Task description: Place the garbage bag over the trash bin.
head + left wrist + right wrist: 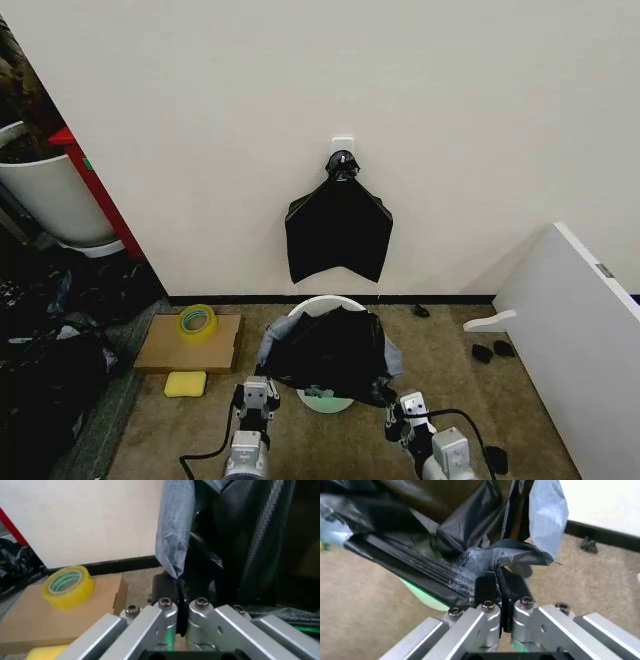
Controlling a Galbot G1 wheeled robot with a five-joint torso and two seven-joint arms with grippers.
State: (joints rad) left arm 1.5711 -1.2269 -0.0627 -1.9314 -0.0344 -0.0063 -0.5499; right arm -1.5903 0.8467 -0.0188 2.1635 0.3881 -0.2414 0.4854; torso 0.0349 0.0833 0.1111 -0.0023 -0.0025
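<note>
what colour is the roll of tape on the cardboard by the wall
The roll of tape is translucent yellow with a green core, lying on the flat brown cardboard; the left wrist view shows it best.

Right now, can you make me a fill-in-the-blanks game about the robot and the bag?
1. Both grippers, left and right, are pinching the black ____.
2. The bag is draped over the white ____.
3. The roll of yellow tape sits on a flat piece of ____.
4. Another black bundle hangs on the ____.

Missing words: bag; bin; cardboard; wall
</note>
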